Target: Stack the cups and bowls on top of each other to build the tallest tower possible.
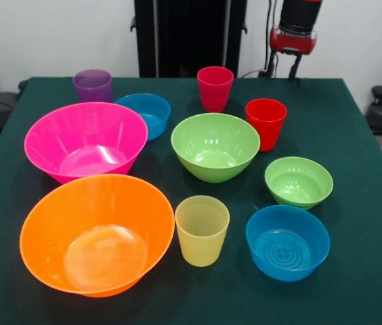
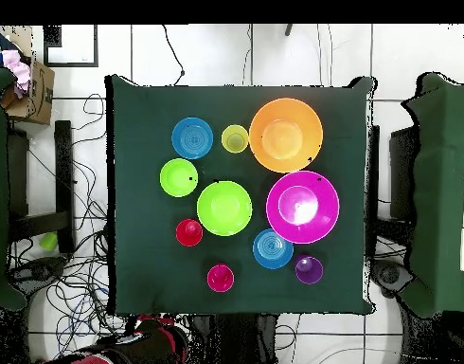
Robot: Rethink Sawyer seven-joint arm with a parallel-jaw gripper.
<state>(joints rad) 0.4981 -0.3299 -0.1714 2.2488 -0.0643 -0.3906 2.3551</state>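
Observation:
All pieces stand apart and upright on the green table [image 1: 353, 284]; no tower is stacked. Cups: purple [image 1: 93, 84], pinkish-red [image 1: 215, 88], bright red [image 1: 266, 123], ribbed yellow [image 1: 202, 230]. Bowls: large orange [image 1: 96, 233], hot pink [image 1: 86, 141], medium lime green [image 1: 215, 145], small lime green [image 1: 299, 181], two small blue [image 1: 143, 114] [image 1: 288, 242]. My gripper [image 1: 284, 66] is drawn back past the table's far edge, behind the bright red cup, touching nothing. In the overhead view the arm [image 2: 146, 341] lies below the table's bottom edge.
The black pedestal [image 1: 189, 37] stands at the far side. Cables [image 2: 75, 284] and a cardboard box [image 2: 32, 90] lie on the floor to the left in the overhead view. Green-covered tables flank both sides [image 2: 444, 190].

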